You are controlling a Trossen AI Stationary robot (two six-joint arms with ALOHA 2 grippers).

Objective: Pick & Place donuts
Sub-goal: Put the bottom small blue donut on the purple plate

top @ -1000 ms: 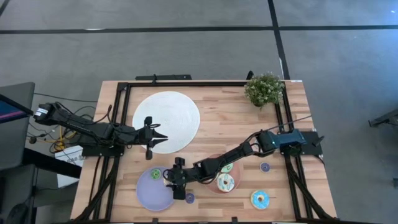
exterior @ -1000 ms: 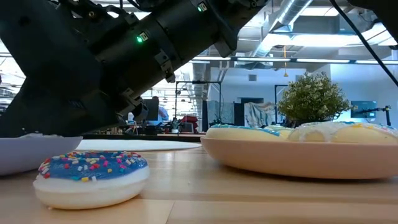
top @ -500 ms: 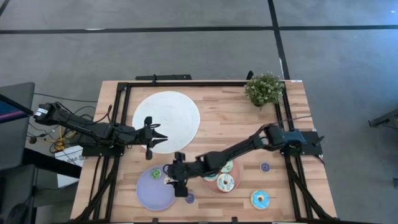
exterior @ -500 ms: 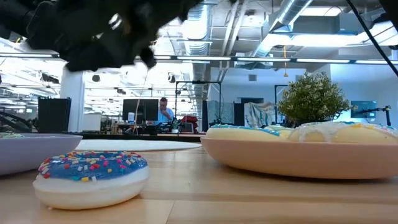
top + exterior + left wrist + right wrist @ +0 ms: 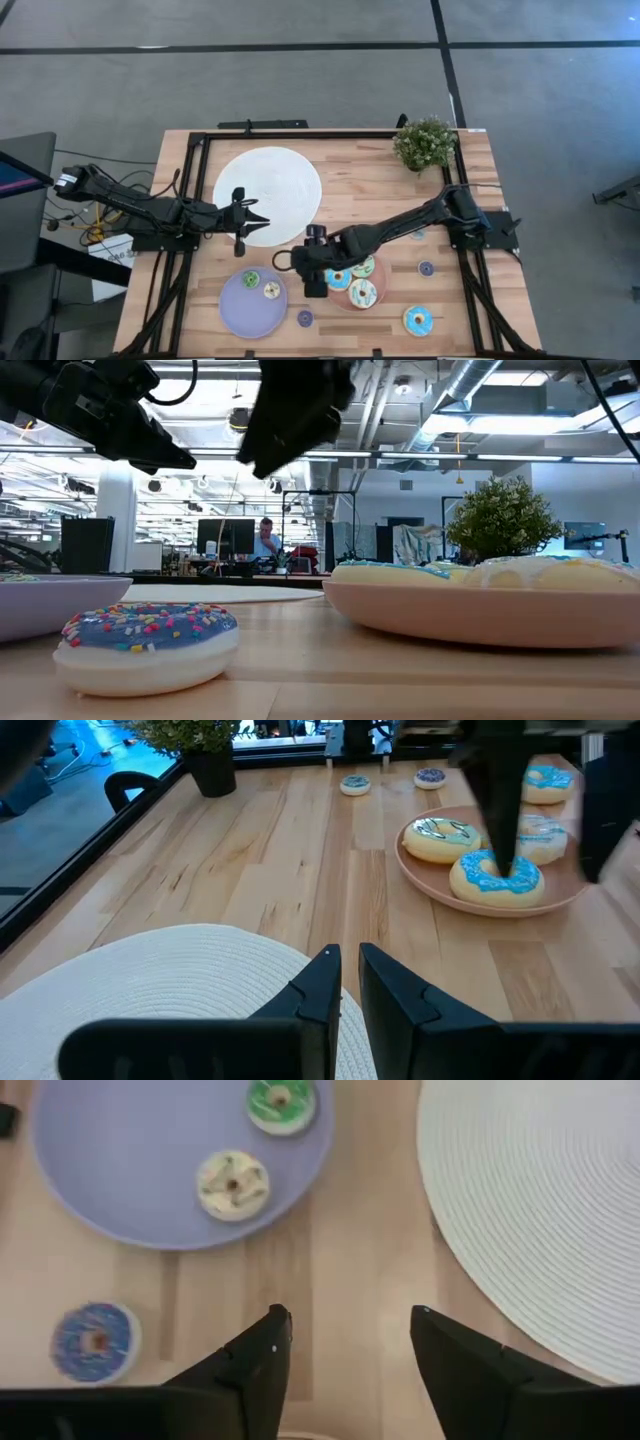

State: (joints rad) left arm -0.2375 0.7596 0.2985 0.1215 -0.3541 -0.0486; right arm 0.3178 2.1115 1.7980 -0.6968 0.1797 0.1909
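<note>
My right gripper (image 5: 303, 262) (image 5: 350, 1345) hangs open above bare wood, between the lilac plate (image 5: 240, 310) and the pink plate (image 5: 378, 285), holding nothing. On the lilac plate lie a green donut (image 5: 281, 1102) and a cream donut (image 5: 232, 1183). The pink plate carries a blue donut (image 5: 495, 878) and two pale ones (image 5: 440, 837). A small blue-purple donut (image 5: 95, 1340) (image 5: 148, 645) sits flat on the table near the lilac plate. More donuts (image 5: 418, 320) (image 5: 426, 268) lie toward the right. My left gripper (image 5: 262, 222) (image 5: 350, 960) waits shut over the white disc (image 5: 268, 180).
A potted plant (image 5: 425, 143) stands at the far right corner. A black frame (image 5: 300, 134) runs along the far edge and down both sides. The white disc covers the far left of the table. Bare wood (image 5: 370, 200) lies between disc and plant.
My right gripper has risen and drawn away from the lilac plate toward the table's right and far side. It now hangs between the two plates. The cream donut lies uncovered on the lilac plate beside the green one.
</note>
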